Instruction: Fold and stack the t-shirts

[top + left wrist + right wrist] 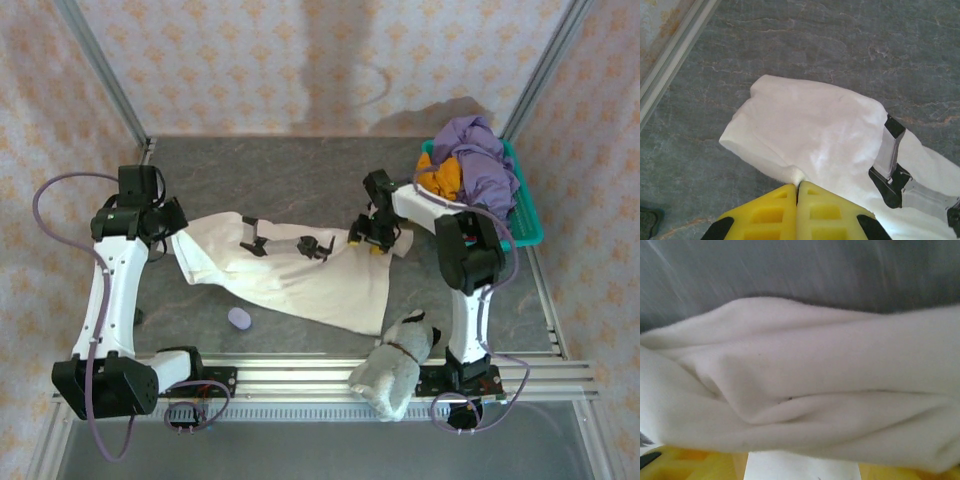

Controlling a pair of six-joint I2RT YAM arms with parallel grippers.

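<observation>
The teal basket (530,228) stands to the right of the right gripper (372,240) and a little beyond it. In the basket lie a purple t-shirt (485,165) and an orange t-shirt (445,178), heaped together. The purple one is on top and hangs over the rim. How they are folded, and what is under them, I cannot tell.

The cream-white t-shirt (300,275) is spread flat on the table (280,170), between the two grippers. The left gripper (797,187) is fully closed and pinches the shirt's left edge. In the left wrist view the cloth rises in a soft fold just ahead of the fingertips, and the black print is to their right, cut by the picture's border.

The right gripper is at the shirt's right edge. In the right wrist view the cloth is very near and blurred. Its yellow fingers (690,460) show at the bottom, apart, with cloth across them. Whether they hold it I cannot tell.

Nearer than the right gripper lies a grey-white plush toy (398,368), at the table's near edge. A small lilac object (240,318) lies just beside the shirt's near hem. What it is I cannot make out.
</observation>
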